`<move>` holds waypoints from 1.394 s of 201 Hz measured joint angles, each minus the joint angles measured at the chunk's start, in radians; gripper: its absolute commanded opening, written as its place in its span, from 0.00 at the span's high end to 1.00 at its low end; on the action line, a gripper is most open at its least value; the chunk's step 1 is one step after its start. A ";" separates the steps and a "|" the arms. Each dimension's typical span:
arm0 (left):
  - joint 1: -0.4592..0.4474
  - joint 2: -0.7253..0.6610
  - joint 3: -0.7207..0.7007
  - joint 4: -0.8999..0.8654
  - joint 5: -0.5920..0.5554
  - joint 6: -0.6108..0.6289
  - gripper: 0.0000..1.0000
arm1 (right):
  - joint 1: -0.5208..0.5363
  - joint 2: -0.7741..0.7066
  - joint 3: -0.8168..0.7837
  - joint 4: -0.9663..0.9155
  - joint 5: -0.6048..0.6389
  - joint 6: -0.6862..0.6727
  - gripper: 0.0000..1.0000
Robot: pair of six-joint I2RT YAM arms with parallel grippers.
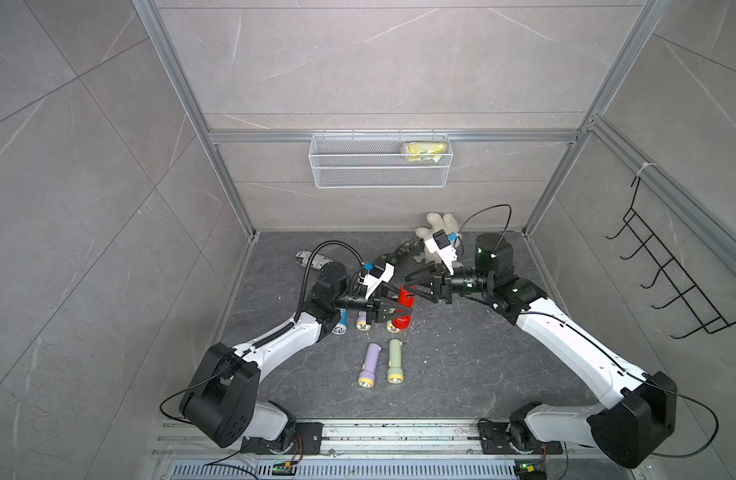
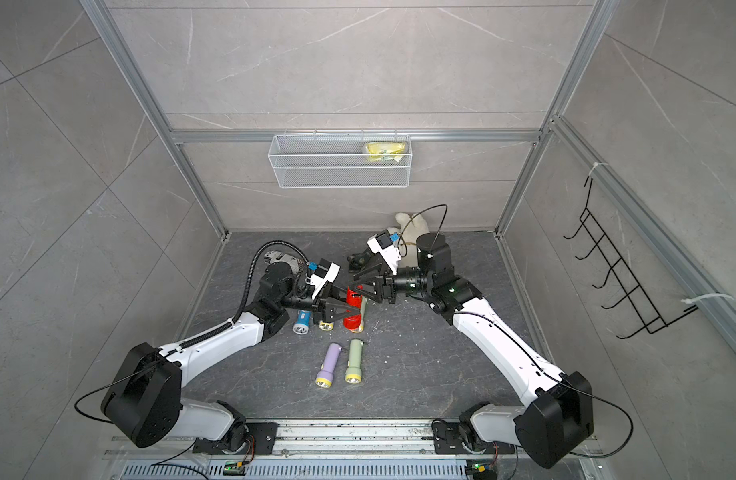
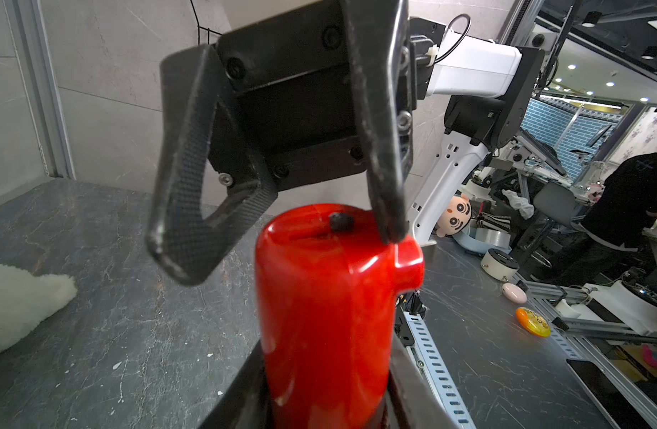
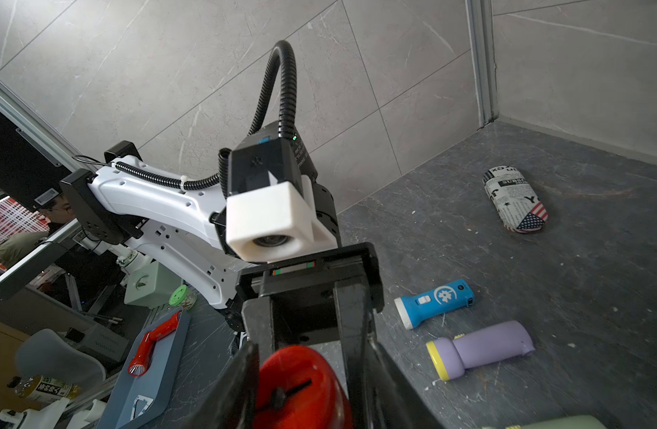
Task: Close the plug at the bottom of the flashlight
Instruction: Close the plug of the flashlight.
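Little writing can be read. A case (image 4: pixel 516 200) printed like newsprint is seen on the table (image 4: pixel 542 297); only stray letters such as a "Y" can be made out, beside a stars-and-stripes patch. A white round emblem without words is borne by the blue flashlight (image 4: pixel 434 302). Outside the cell, a bottle (image 4: pixel 41 388) is labelled in East Asian characters too small to be read.

A wire basket (image 1: pixel 345 166) is hung on the back wall, and a yellow packet (image 1: pixel 424 150) is held in the end nearer the right arm. Outside the cell, a grey tray (image 4: pixel 167 356) is seen with a second flashlight (image 4: pixel 154 338), also red, lying in it.

The red flashlight (image 1: pixel 406 296) is held clear of the table, over a row of smaller flashlights (image 1: pixel 363 321), and is clamped round its body by the left gripper (image 1: pixel 402 308). Its bottom end is pointed at the right gripper (image 3: pixel 286 249), whose jaws are parted and set astride that end. In the left wrist view one finger (image 3: pixel 384 167) is seen touching the rim just beside a red flap (image 3: pixel 408 260) that juts from it; the other finger is clear of the body. A slot and a small dark knob (image 3: pixel 341 221) are seen on the end face. Whether the flap is the plug cannot be told.
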 measured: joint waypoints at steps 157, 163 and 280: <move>0.006 -0.044 -0.019 -0.039 -0.021 0.007 1.00 | 0.019 -0.007 -0.094 0.250 -0.002 0.080 0.78; 0.006 -0.044 -0.020 -0.032 -0.020 0.000 1.00 | 0.019 -0.007 -0.094 0.255 -0.002 0.080 0.76; 0.003 -0.054 -0.020 -0.010 0.032 -0.008 1.00 | 0.020 0.008 0.022 -0.008 0.004 -0.048 0.45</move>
